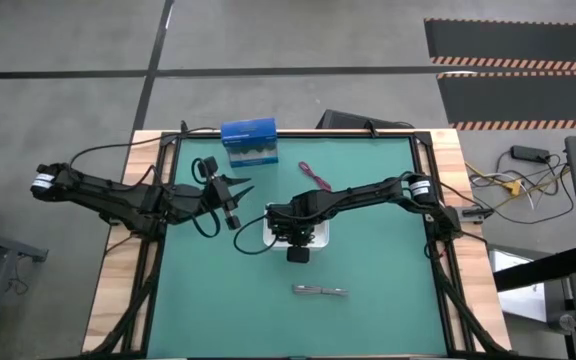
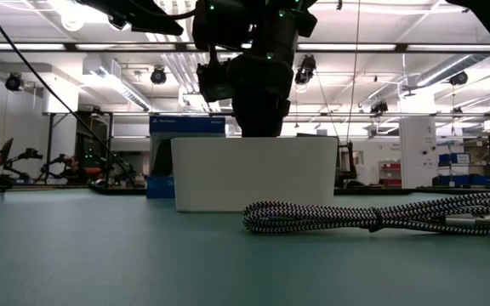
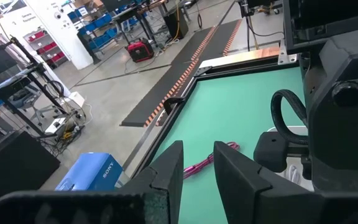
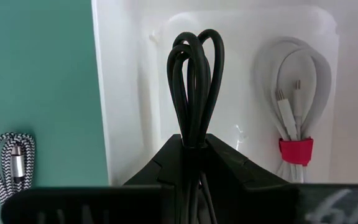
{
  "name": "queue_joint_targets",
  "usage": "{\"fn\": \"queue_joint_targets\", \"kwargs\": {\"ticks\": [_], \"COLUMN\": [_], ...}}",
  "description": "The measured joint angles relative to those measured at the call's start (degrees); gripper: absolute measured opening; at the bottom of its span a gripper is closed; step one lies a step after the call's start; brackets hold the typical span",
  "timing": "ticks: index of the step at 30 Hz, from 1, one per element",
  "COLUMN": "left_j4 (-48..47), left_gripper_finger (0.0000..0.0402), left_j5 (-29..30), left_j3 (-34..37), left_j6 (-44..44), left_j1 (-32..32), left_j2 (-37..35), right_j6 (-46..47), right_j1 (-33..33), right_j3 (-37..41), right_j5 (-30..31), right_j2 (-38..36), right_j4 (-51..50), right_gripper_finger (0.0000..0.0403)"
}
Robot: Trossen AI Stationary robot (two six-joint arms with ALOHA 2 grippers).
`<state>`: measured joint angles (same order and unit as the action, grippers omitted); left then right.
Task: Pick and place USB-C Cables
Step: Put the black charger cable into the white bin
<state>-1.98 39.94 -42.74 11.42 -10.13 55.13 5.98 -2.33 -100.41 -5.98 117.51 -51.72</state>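
A: Progress check, high view first. Your right gripper [image 1: 298, 243] hangs over the white tray [image 1: 320, 239] at frame centre. The magenta cable [image 1: 315, 176] lies on the green mat [image 1: 378, 250] above centre, and the grey braided cable [image 1: 320, 291] lies below the tray. Neither is placed yet.

B: And the left gripper [image 1: 240, 193]?

A: It sits left of centre, below the blue box [image 1: 248, 140]. In the left wrist view its fingers [image 3: 166, 171] stand apart and hold nothing, and the magenta cable [image 3: 204, 162] shows just beyond them.

B: Low view?

A: The grey braided cable [image 2: 381, 216] lies in the foreground, in front of the white tray [image 2: 253, 174].

B: Right wrist view?

A: The right gripper's jaws are clamped on the black cable [image 4: 194, 87], its loops held above the tray floor. The white cable [image 4: 294, 106], with its red tie, already lies in the white tray [image 4: 123, 93]. You can count one cable placed, one about to be dropped, and two left.
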Motion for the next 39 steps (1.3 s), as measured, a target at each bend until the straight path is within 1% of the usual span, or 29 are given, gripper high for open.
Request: {"fn": "queue_joint_targets", "kwargs": {"ticks": [16,30,39], "left_j4": [0.00,0.00,0.00], "left_gripper_finger": [0.0073,0.0073,0.0073], "left_j5": [0.00,-0.01,-0.02], "left_j3": [0.00,-0.02,-0.02], "left_j6": [0.00,0.00,0.00], "left_j1": [0.00,0.00,0.00], "left_j2": [0.00,0.00,0.00], "right_j6": [0.00,0.02,0.00], "right_j1": [0.00,0.11,0.11], "right_j3": [0.29,3.20,3.38], "right_j5": [0.02,0.02,0.02], "right_j2": [0.04,0.04,0.04], "right_j4": [0.33,1.51,1.67], "right_gripper_finger": [0.0043,0.0043,0.0049]}}
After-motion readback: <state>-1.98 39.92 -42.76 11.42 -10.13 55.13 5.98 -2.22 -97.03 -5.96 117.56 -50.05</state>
